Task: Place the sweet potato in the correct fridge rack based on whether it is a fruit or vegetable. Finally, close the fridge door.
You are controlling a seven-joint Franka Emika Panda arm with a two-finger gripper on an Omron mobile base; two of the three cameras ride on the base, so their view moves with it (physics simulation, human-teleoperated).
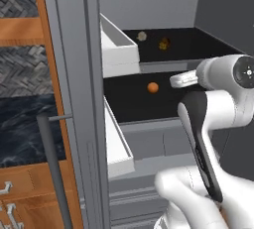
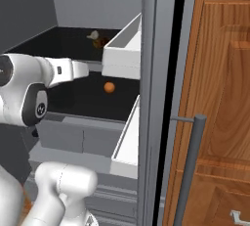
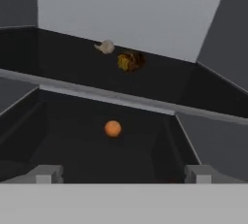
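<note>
The sweet potato [image 3: 130, 61] is a small dark brown, orange-tinged lump lying on the upper fridge rack [image 3: 58, 58], next to a pale lump [image 3: 105, 47]. From the base views the sweet potato [image 1: 164, 43] [image 2: 100, 43] sits toward the back of that rack. My gripper [image 3: 123, 174] is open with nothing between its fingertips [image 3: 48, 173]. It hovers at the front of the lower rack [image 1: 129, 104], well short of the sweet potato. The hand [image 1: 182, 79] [image 2: 78, 71] points into the fridge. The fridge door [image 1: 74, 99] [image 2: 161, 98] stands open.
A bright orange ball [image 3: 113, 128] [image 1: 153, 87] [image 2: 109, 87] rests on the lower rack. White door bins [image 1: 119, 49] [image 2: 122, 54] jut from the open door, with a dark door handle [image 1: 52, 168] [image 2: 188, 171]. Grey drawers [image 2: 83, 139] lie below, and wooden cabinets [image 2: 219, 98] flank the fridge.
</note>
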